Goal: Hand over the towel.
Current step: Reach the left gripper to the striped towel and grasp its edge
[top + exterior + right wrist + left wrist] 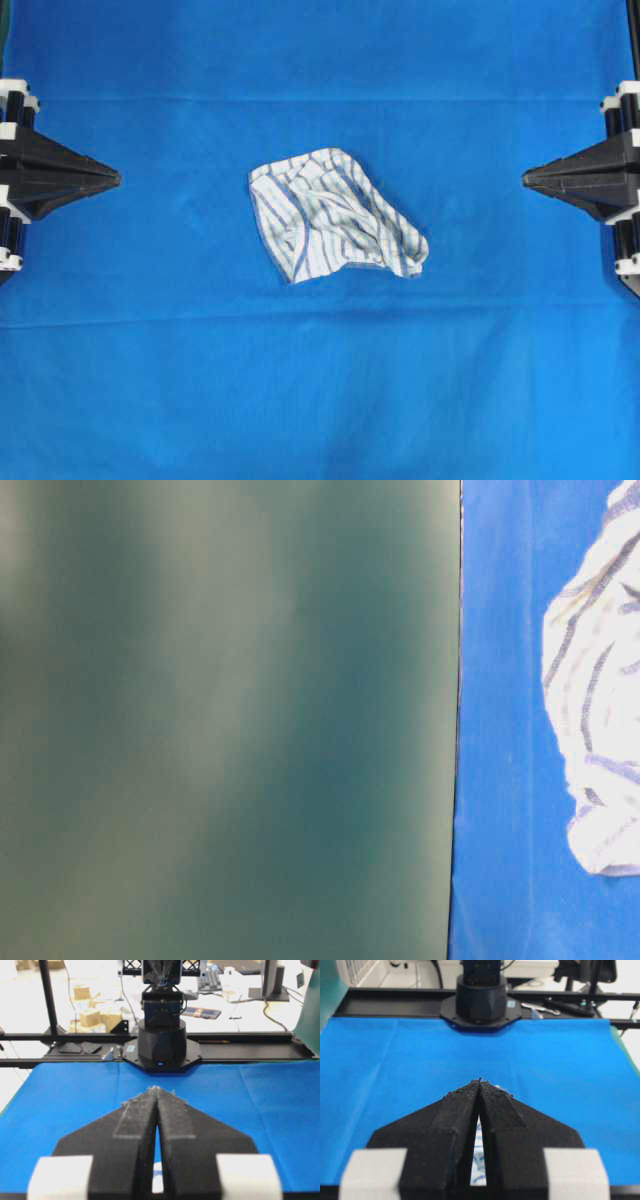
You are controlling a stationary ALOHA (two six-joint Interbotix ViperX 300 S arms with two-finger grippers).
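The towel lies crumpled at the centre of the overhead frame on the blue sheet, well apart from both my claws. My left gripper waits at the left edge, my right gripper at the right edge; each has its jaws pressed together on nothing. I judge the cloth light, soft and limp, so it will sag and drape once lifted. A raised fold looks the best hold, perhaps the bunched corner at its lower right, pinched deep enough not to slip.
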